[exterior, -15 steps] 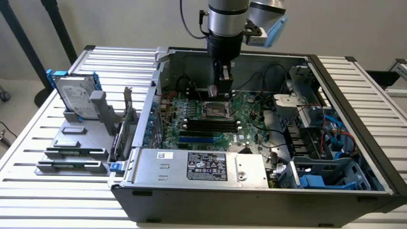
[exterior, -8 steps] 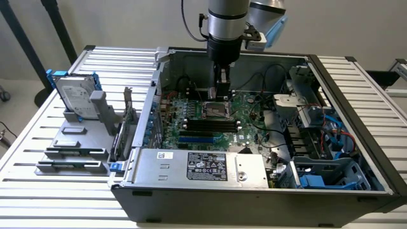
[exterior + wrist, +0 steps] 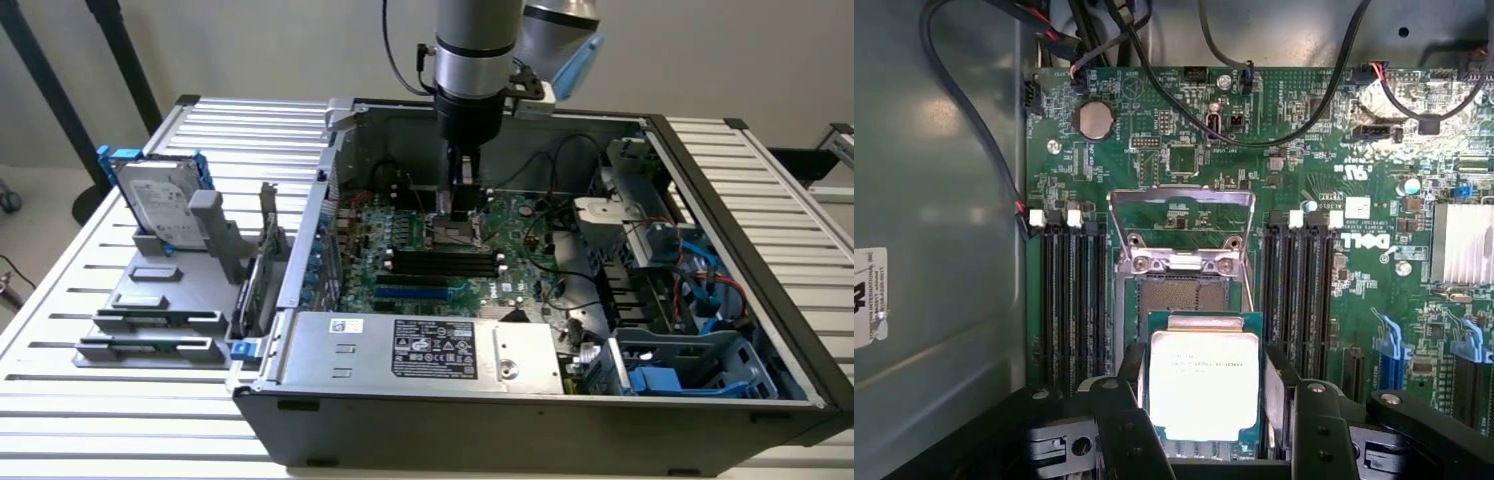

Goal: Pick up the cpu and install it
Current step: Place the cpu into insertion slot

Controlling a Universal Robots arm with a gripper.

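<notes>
Your cpu [image 3: 1204,385] is a small flat square with a bright silver top, tiny writing on it and a thin green edge. It sits between the two black fingers [image 3: 1132,380] of your gripper [image 3: 1204,400], which squeeze it from both sides. It is right over the open socket [image 3: 1179,295] on the green board [image 3: 1184,150], between the long black slots [image 3: 1069,300], inside the big grey computer case [image 3: 534,410].
</notes>
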